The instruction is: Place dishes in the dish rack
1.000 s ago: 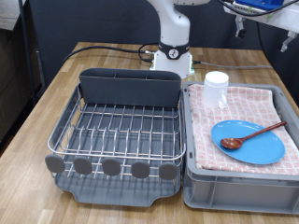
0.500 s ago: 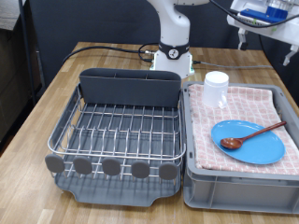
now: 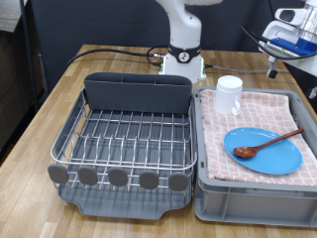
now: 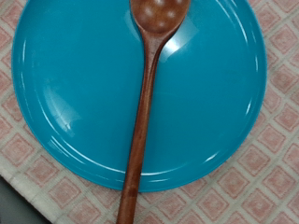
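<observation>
The light-blue plate (image 3: 264,152) lies on the pink checked cloth in the grey bin at the exterior view's right. The dark-brown wooden spoon (image 3: 269,144) lies across the plate, bowl down on it, handle pointing up-right. The white cup (image 3: 229,95) stands upside down at the bin's far left corner. The silver wire dish rack (image 3: 124,139) on its dark grey tray has no dishes in it. My gripper (image 3: 289,48) hangs high at the exterior view's top right, above the bin, touching nothing. The wrist view looks straight down on the plate (image 4: 84,84) and spoon (image 4: 142,112); no fingers show there.
The grey bin (image 3: 253,193) with the pink checked cloth (image 3: 282,104) sits right beside the rack on a wooden table (image 3: 59,99). The rack's grey utensil trough (image 3: 136,91) stands along its far side. The robot base (image 3: 182,59) and cables are behind the rack.
The gripper has moved towards the exterior view's right and come lower, over the bin. The plate, spoon and cup have not moved.
</observation>
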Robot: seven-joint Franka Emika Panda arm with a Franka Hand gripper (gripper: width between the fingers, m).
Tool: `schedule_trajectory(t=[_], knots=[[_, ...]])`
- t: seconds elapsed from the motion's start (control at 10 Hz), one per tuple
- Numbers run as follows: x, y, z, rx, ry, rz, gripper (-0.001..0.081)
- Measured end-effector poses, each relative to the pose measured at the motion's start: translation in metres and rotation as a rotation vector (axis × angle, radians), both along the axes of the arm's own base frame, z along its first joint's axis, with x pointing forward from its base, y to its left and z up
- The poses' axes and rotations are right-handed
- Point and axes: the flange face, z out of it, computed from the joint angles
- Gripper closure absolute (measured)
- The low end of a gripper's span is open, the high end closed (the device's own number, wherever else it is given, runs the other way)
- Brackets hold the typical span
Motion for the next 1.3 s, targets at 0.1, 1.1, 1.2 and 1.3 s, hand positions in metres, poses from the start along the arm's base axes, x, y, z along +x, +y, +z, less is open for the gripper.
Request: schedule_trajectory(t=[0.1,1.1,1.2,1.3], knots=[[0.002,0.006,-0.01,0.007,-0.012,-0.021,0.0004],[0.015,0.024,-0.083,-0.009,-0.029,-0.021,0.0004],[0.016,0.022,-0.087,-0.014,-0.029,-0.021,0.0004],[0.017,0.02,-0.091,-0.016,-0.03,-0.02,0.0004]])
